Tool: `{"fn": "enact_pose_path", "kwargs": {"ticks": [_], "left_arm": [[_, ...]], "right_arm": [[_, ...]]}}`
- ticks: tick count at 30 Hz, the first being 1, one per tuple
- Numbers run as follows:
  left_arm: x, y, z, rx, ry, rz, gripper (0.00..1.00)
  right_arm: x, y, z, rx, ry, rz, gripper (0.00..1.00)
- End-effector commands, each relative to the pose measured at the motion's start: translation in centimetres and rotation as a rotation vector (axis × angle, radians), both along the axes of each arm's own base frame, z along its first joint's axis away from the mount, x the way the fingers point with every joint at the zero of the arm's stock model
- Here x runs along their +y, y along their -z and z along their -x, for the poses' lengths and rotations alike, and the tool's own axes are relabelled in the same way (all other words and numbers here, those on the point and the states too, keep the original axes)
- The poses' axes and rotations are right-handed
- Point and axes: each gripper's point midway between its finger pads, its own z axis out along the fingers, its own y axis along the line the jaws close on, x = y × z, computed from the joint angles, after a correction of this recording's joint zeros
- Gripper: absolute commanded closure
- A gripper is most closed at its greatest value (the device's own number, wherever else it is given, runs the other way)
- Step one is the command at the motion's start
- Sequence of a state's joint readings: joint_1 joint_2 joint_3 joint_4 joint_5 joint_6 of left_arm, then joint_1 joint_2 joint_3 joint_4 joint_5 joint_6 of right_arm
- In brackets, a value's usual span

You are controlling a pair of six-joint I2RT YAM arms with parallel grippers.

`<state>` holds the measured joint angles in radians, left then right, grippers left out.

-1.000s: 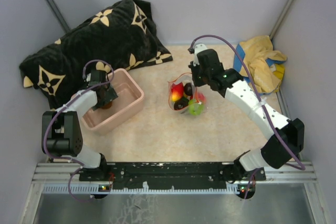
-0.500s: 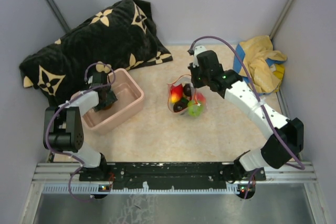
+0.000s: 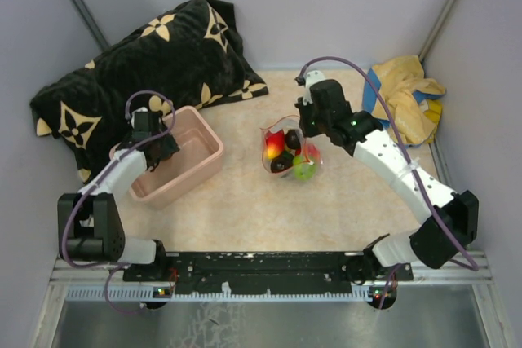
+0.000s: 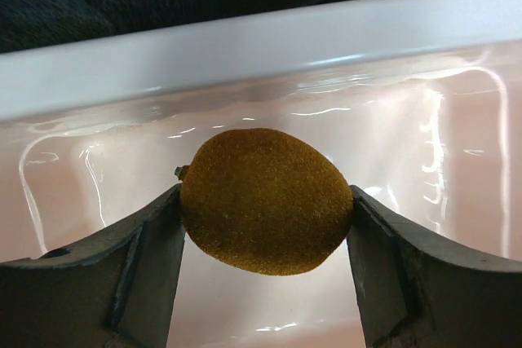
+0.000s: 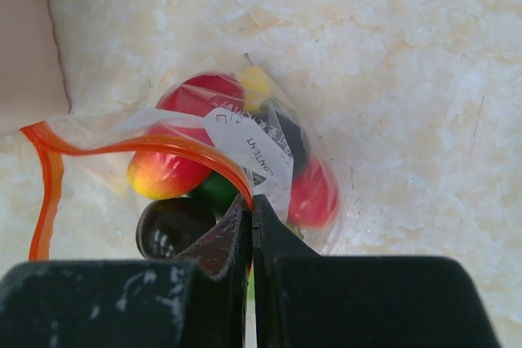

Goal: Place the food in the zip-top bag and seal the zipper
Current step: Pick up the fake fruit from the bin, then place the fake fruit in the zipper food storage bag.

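1. Left claw (image 4: 265, 205): over the last second its jaws have narrowed. Both fingers now press the sides of the fuzzy brown egg-shaped toy fruit (image 4: 265, 197), inside the pink rectangular plastic tub (image 3: 208, 143). The claw has also risen slightly.
2. Meaning: the pick-up of this piece appears just completed. It still has to be carried across the mottled beige counter (image 3: 245, 201) to the bag.
3. Right claw (image 5: 251, 209): unchanged, with its jaws pinched together on the far right lip of the small see-through zip-top bag (image 5: 281, 165). It grips at the thin orange-red zipper strip (image 5: 163, 143) and holds the mouth open.
4. Glossy red, yellow, green and dark toy fruits (image 3: 285, 156) already lie in the bag, mid-counter. The zipper is not yet sealed.
5. Writing: a white label (image 5: 249, 148) on the bag bears small print. One word seems to read "CONTENT"; the rest is too small to read.
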<state>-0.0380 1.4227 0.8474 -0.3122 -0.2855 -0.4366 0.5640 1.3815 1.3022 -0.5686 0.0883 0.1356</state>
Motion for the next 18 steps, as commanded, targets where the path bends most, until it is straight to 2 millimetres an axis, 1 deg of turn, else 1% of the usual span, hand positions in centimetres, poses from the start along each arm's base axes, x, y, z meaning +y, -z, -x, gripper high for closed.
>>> {"fn": "enact_pose_path", "kwargs": {"ticks": [1,3,4,7,11,15,18], "left_arm": [[-1.2,-2.9,-0.4,-0.099,0.082,0.023,0.35],[-1.9,-4.3,-0.4,-0.136,0.120,0.037,0.35],[-2.4,-5.4,-0.4,-0.169,0.148,0.043,0.35],[-4.2,-8.0,-0.4,-0.246,0.247,0.080,0.35],[-6.7,-10.9,0.0,-0.331,0.349,0.133,0.36],[-10.4,-13.8,0.6,-0.420,0.467,0.200,0.36],[-13.6,-15.7,1.6,-0.492,0.566,0.241,0.36]], "right_arm": [[-0.7,-4.1,-0.5,-0.099,0.031,-0.058,1.00],[-0.6,-4.5,-0.3,-0.104,0.028,-0.068,1.00],[-0.6,-4.7,-0.2,-0.105,0.026,-0.075,1.00],[-0.4,-5.3,-0.1,-0.112,0.019,-0.091,1.00],[-0.1,-6.1,-0.1,-0.104,0.007,-0.099,1.00],[0.1,-7.1,-0.1,-0.115,0.003,-0.118,1.00],[0.4,-7.4,0.0,-0.117,-0.002,-0.133,1.00]]}}
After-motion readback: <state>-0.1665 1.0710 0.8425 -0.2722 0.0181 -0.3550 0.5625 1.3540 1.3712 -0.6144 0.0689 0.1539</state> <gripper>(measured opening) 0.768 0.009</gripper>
